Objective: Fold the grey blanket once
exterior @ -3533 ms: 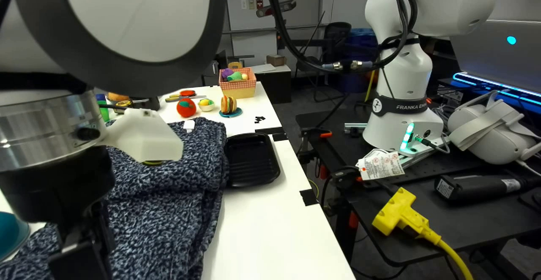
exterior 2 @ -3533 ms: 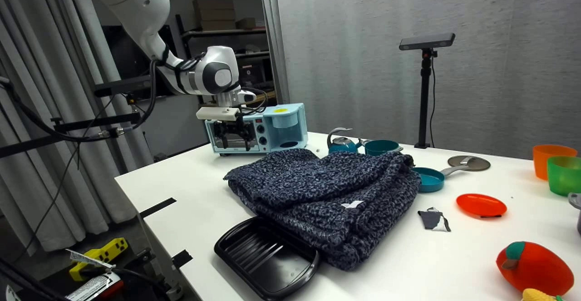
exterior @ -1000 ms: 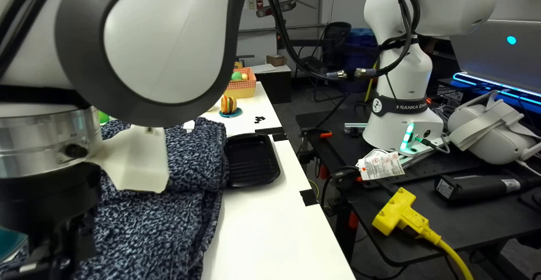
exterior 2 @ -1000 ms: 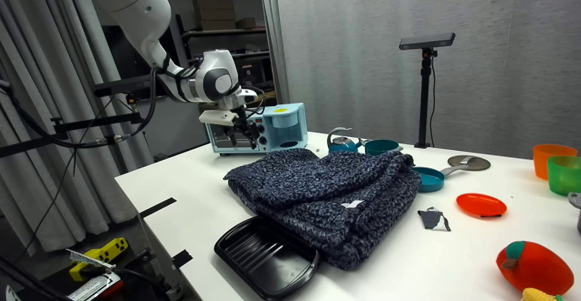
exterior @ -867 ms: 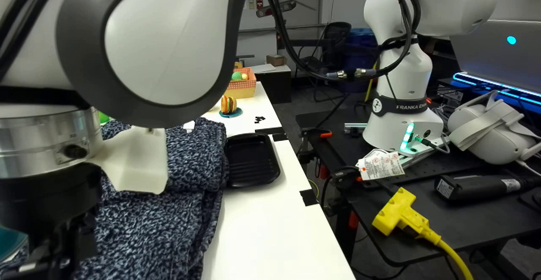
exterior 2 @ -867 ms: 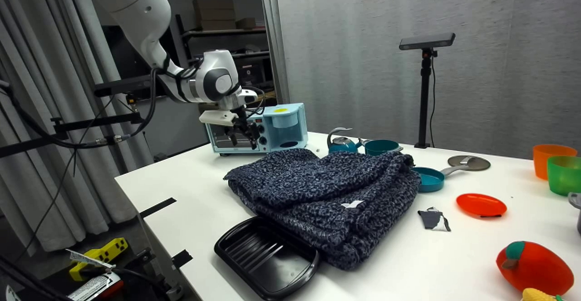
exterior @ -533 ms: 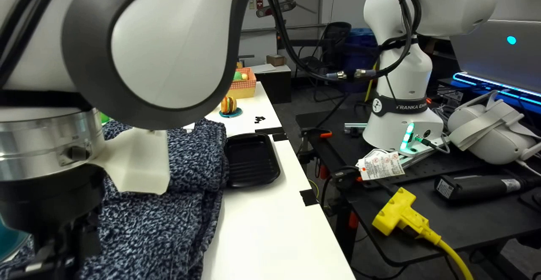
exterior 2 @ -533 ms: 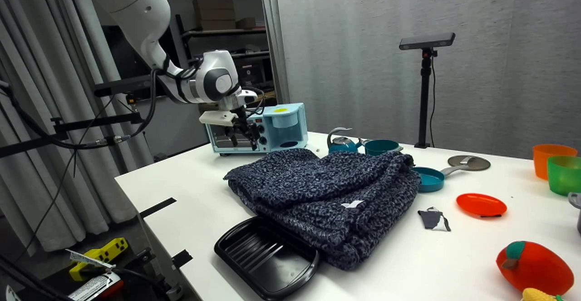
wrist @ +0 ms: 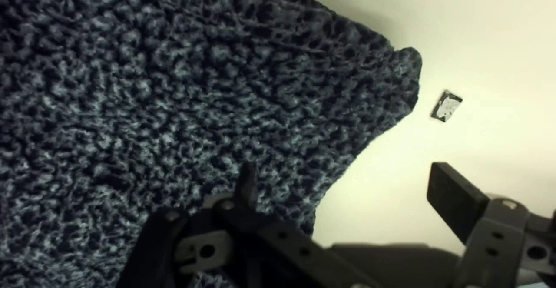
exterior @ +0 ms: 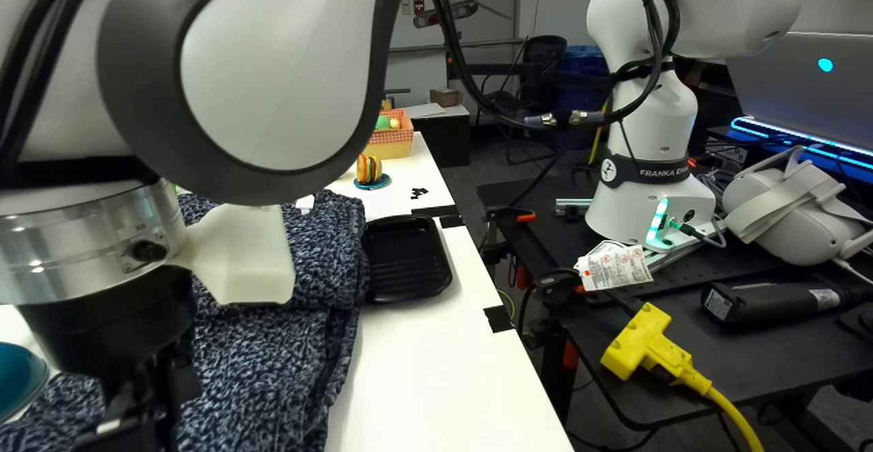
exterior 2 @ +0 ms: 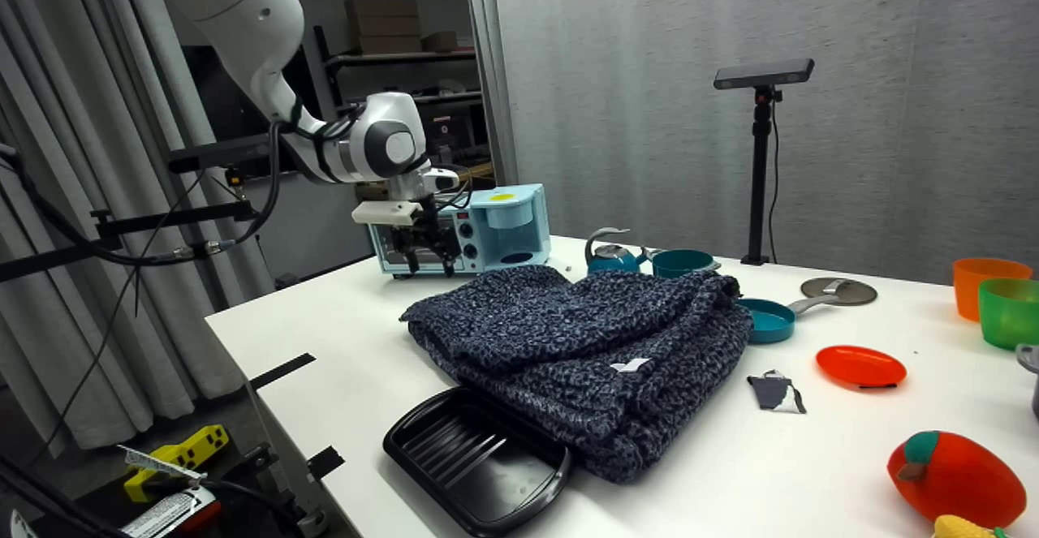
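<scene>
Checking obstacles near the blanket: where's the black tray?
In an exterior view, the black tray lies on the white table, immediately right of the grey blanket.

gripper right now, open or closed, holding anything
Gripper: wide open, holding nothing; the grey blanket is not gripped.

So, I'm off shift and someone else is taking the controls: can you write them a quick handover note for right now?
Gripper: open, holding nothing; in the wrist view its jaws straddle an edge of the grey blanket.
Blanket: heaped in layers on the white table, right by the black tray.
Done: no grip on the cloth. It lies layered, but whether that includes the requested fold, I can't tell.
Left: probably pinch that edge, lift, fold it over once and release.
</scene>
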You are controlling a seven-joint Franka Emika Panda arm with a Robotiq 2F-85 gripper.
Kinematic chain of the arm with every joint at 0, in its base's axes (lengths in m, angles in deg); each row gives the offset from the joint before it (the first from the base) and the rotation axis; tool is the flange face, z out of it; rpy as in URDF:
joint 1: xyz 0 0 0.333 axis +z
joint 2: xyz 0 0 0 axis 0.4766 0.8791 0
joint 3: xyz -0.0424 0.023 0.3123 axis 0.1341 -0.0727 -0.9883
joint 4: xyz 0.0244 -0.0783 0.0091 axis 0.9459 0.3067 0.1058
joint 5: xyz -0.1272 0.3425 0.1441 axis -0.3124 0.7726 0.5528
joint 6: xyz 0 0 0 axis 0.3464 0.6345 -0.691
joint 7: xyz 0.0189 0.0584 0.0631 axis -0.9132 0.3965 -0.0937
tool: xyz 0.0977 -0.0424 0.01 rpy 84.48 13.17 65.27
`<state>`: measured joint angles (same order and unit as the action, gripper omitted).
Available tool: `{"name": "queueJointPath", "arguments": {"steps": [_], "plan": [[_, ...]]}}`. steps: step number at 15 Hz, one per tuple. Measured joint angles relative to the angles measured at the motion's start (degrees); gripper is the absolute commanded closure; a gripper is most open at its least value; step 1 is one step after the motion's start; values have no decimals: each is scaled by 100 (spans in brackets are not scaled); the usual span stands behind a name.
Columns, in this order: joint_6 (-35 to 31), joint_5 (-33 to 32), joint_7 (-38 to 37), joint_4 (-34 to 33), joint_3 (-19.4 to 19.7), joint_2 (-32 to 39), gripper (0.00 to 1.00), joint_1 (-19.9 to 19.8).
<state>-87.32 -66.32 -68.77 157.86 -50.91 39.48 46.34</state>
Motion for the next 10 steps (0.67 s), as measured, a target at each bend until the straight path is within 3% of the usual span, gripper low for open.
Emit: {"name": "queueJointPath", "arguments": {"steps": [6, 10], "plan": [[94, -82, 0, -4, 9, 1, 0, 2], [509, -223, 199, 14, 3, -1, 0, -4]]}}
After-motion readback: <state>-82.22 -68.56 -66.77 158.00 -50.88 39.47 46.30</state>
